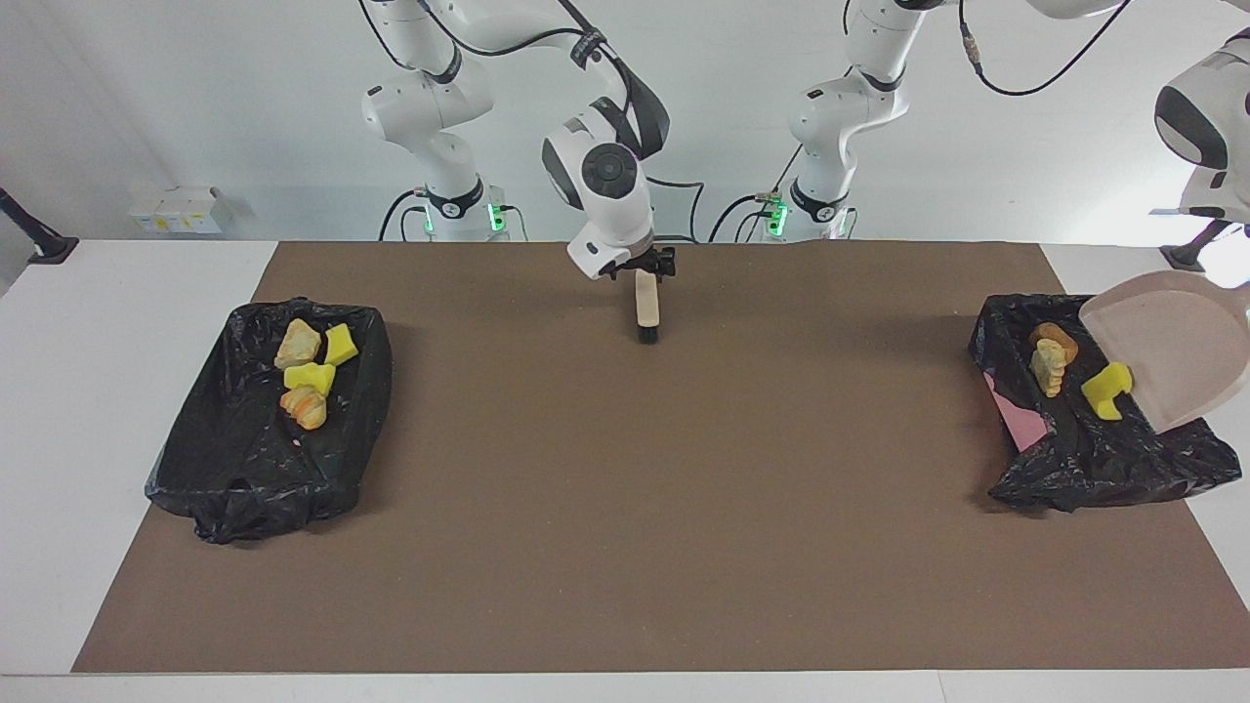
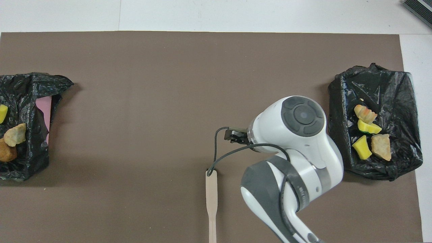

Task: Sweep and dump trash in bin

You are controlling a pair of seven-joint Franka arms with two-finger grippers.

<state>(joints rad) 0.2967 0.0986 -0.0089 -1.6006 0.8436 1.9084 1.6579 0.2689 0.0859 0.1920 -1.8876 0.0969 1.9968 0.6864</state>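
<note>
At the right arm's end of the counter (image 1: 98, 391), a black-lined bin (image 1: 225, 469) holds four pieces of trash (image 1: 308, 376) in its part nearer the robots. The right gripper (image 1: 640, 264) hangs just past the bristle end of the brush (image 1: 645, 310), jaws spread and holding nothing; the brush lies flat on the brown mat (image 1: 625, 508), bristles pointing away from the robots. At the left arm's end, a second bin (image 1: 1104, 459) holds an orange-brown lump (image 1: 1053, 339), a beige chunk (image 1: 1048, 368) and a yellow piece (image 1: 1106, 389). The left gripper (image 1: 1232, 262), at the frame's edge, is clamped on the dustpan (image 1: 1172, 351), tipped steeply over that bin. A white wall backs the arms.
</note>
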